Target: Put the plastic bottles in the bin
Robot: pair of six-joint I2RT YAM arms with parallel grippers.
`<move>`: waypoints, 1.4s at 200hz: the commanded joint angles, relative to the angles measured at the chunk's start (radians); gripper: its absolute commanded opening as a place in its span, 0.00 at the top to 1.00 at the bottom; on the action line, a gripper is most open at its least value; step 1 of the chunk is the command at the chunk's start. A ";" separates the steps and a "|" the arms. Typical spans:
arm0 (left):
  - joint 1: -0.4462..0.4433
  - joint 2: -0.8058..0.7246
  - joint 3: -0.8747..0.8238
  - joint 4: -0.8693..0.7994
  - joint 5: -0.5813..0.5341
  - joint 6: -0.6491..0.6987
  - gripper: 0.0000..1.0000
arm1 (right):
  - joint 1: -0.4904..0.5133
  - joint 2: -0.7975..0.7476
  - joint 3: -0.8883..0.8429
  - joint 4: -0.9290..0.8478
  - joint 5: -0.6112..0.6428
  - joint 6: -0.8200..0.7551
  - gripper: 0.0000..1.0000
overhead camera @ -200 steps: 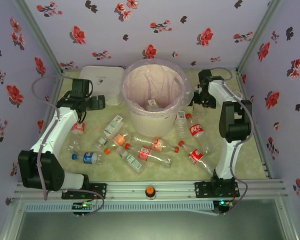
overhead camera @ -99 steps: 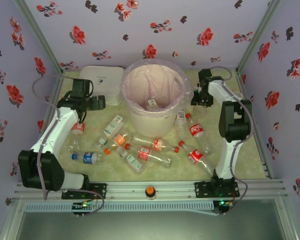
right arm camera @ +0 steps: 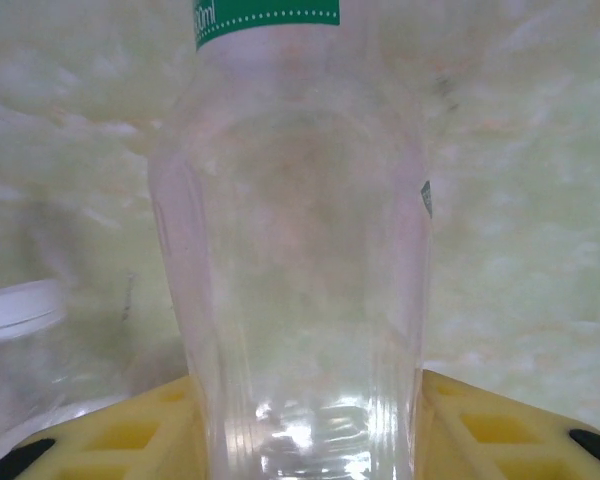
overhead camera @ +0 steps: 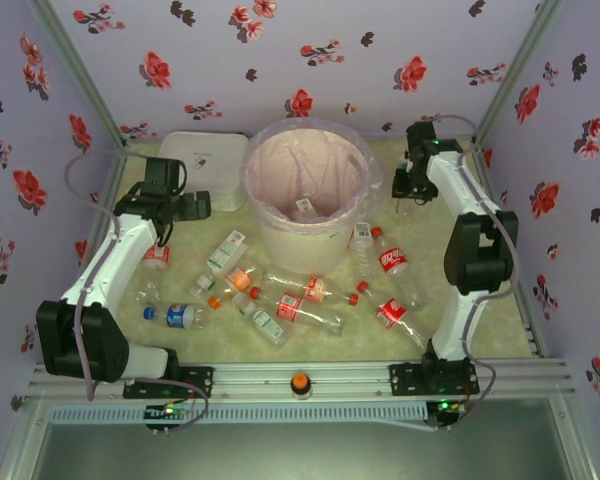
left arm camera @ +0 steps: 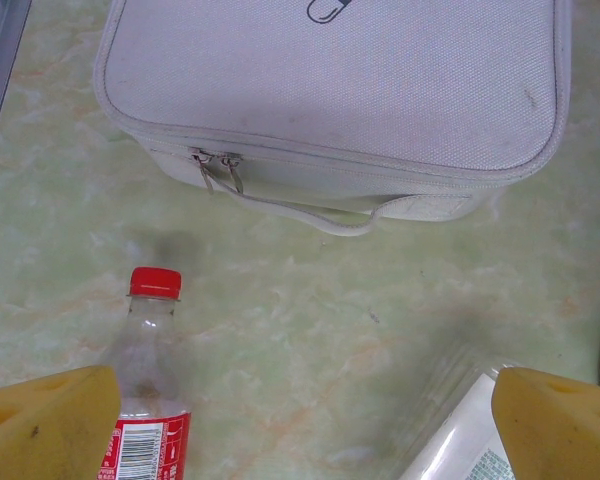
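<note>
Your inventory, every place taken from the bin:

1. Right gripper: right of the bin, toward its far side. The yellow fingers press both flanks of a clear bottle with a green-edged white label, so you have it clamped.
2. White cap: blurred, just beside the clamped bottle.
3. Left gripper: left of the bin. Its jaws are spread wide with nothing between them.
4. Red-capped bottle: left of the bin, lying on the table beneath the left gripper. It has a red label.
5. White zipped case: far left of the bin, near its rim.
6. Loose bottles: scattered flat in front of the bin, with red, orange and blue caps among them.
7. Red-labelled bottle: front right of the bin, with a clear one just beside it.
8. One bottle: inside the bin, on the pink liner.
</note>
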 commanded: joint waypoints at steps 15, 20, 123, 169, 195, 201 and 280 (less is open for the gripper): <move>-0.006 -0.006 -0.001 -0.014 -0.021 0.019 0.04 | -0.007 -0.177 0.175 -0.183 0.013 0.011 0.51; -0.006 -0.006 -0.001 -0.014 -0.021 0.019 0.04 | -0.008 -0.192 0.199 -0.197 0.013 0.018 0.52; -0.011 0.008 0.001 -0.017 -0.020 0.020 0.03 | 0.278 -0.197 0.736 -0.489 -0.019 0.044 0.56; -0.012 0.021 0.001 -0.020 -0.025 0.029 0.03 | 0.456 -0.124 0.752 -0.483 0.026 0.051 0.56; -0.012 0.024 0.002 -0.022 -0.027 0.031 0.03 | 0.548 -0.066 0.709 -0.487 0.079 0.050 0.55; -0.012 0.025 0.004 -0.023 -0.026 0.031 0.03 | 0.561 -0.049 0.706 -0.490 0.088 0.050 0.55; -0.013 0.021 0.007 -0.028 -0.027 0.036 0.03 | 0.616 0.134 0.593 -0.493 0.092 0.042 0.53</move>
